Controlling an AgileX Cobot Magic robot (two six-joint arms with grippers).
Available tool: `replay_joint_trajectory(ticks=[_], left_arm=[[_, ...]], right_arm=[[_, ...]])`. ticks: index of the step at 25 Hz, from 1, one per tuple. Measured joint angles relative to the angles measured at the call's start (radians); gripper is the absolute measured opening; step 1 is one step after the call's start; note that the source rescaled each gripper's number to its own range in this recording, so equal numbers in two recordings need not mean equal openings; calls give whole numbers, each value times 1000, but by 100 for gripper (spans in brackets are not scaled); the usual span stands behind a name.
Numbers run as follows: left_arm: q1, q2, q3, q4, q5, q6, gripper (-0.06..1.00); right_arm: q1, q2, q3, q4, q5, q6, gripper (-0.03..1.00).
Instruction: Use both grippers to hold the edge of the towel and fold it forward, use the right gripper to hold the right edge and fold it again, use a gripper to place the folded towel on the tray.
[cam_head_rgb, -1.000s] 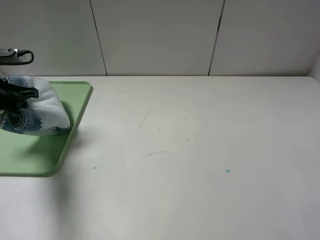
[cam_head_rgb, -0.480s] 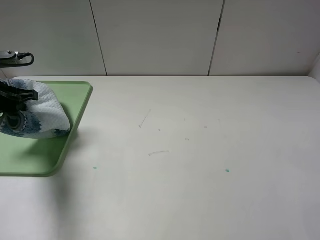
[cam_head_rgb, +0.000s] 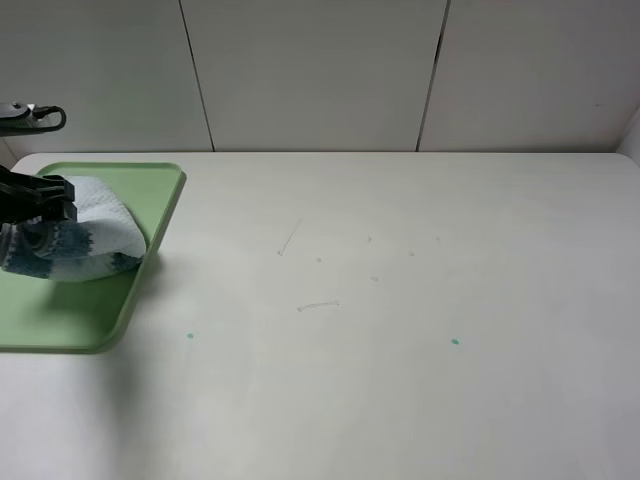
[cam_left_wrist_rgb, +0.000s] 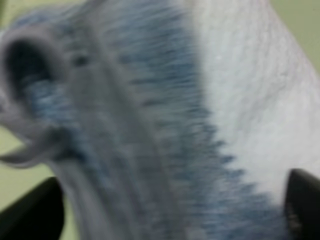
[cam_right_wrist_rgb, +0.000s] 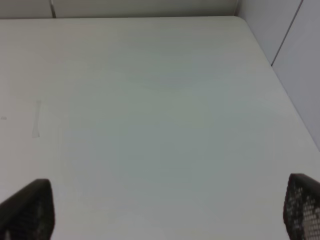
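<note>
The folded towel (cam_head_rgb: 92, 235), white with blue patterns, lies bunched on the green tray (cam_head_rgb: 150, 195) at the table's far left. My left gripper (cam_head_rgb: 45, 200) is right over the towel's left part. In the left wrist view the towel (cam_left_wrist_rgb: 165, 115) fills the frame, blurred, and the two fingertips (cam_left_wrist_rgb: 35, 212) stand wide apart at the frame's corners, so the left gripper (cam_left_wrist_rgb: 167, 212) is open around the cloth. My right gripper (cam_right_wrist_rgb: 165, 212) is open and empty over bare table; it is out of the exterior view.
The white table (cam_head_rgb: 400, 300) carries only faint scratches and two small green specks (cam_head_rgb: 455, 342). A panelled wall runs along its back edge. The table's right edge and a side wall (cam_right_wrist_rgb: 290, 60) show in the right wrist view.
The towel has dropped from hanging above the tray to lying flatter on it. My left gripper has come down with it. The right arm has not moved.
</note>
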Motion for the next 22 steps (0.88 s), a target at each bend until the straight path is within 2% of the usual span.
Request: replay_joint_trajectory(ticks=[2,5,15,22], left_arm=[[6,0,0,0,5,17,96],[7,0,0,0,18,38,99],[7,-115,0,0,37,45,100],[7,-230,0,0,158,45,100]], right_arm=[[0,0,0,0,0,0,100],[0,0,0,0,0,0,100],[0,0,0,0,0,0,100],[0,0,0,0,0,0,100]])
